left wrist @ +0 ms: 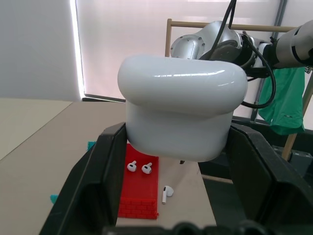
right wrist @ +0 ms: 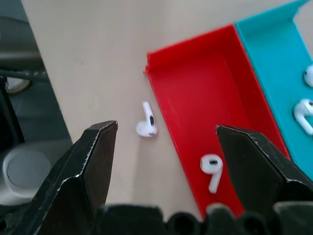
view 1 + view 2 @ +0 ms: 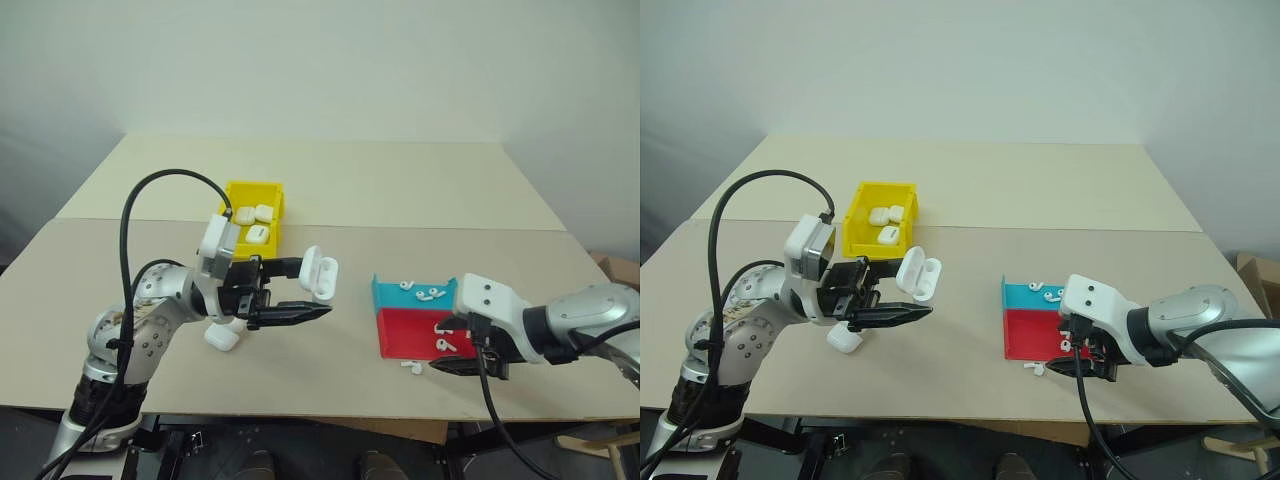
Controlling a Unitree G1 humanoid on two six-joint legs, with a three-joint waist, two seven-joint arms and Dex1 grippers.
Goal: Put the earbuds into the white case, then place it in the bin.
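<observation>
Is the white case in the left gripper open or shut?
Open. The white case, clamped in the left gripper, has its hinged lid flipped up and back above the body.

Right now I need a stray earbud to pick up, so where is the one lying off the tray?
The stray earbud lies on the table beside the red tray's near corner, under the open right gripper.

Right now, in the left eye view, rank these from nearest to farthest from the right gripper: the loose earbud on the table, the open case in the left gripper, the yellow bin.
1. Loose earbud: on the table beside the red tray, just left of the right gripper.
2. Open case: held up mid-table in the left gripper.
3. Yellow bin: far left, toward the back.
</observation>
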